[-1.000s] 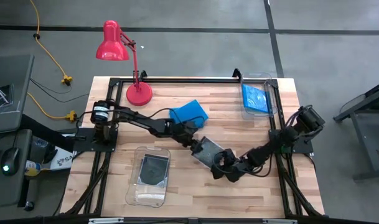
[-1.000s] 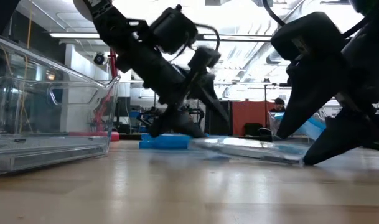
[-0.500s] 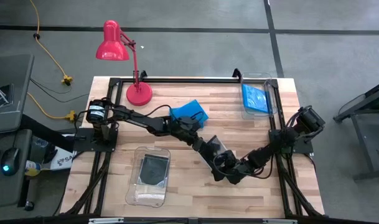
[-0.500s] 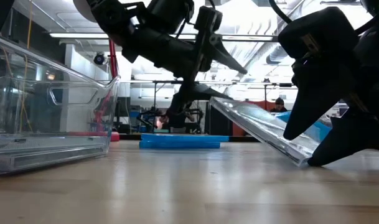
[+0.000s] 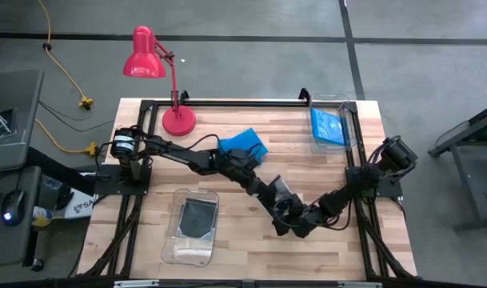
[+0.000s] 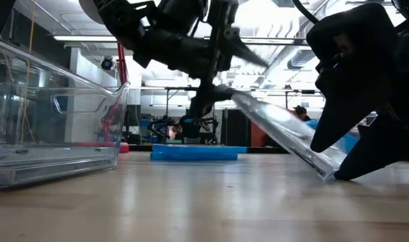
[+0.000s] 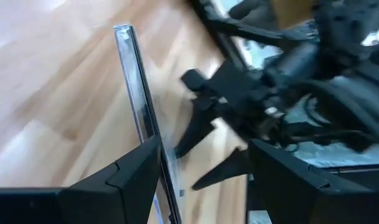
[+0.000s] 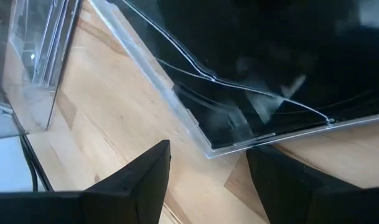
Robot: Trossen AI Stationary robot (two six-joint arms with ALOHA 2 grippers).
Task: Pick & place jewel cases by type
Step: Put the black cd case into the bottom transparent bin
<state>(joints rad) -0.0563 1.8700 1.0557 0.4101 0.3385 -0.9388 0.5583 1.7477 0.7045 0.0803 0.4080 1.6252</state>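
Grey concrete floor surrounds a wooden table (image 5: 243,248); red lamp (image 5: 151,60) upper left. Centre frame, left gripper (image 5: 269,194) props up a tilted dark jewel case (image 6: 285,138); right gripper (image 5: 285,227), fingers apart, at its lower edge

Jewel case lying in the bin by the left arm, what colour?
Dark black-grey jewel case, lying flat in the clear bin; shows best in the high view.

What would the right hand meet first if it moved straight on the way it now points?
Most likely the tilted dark jewel case, which fills the right wrist view just past the right hand. The left hand props up its raised edge. Depth is hard to judge.
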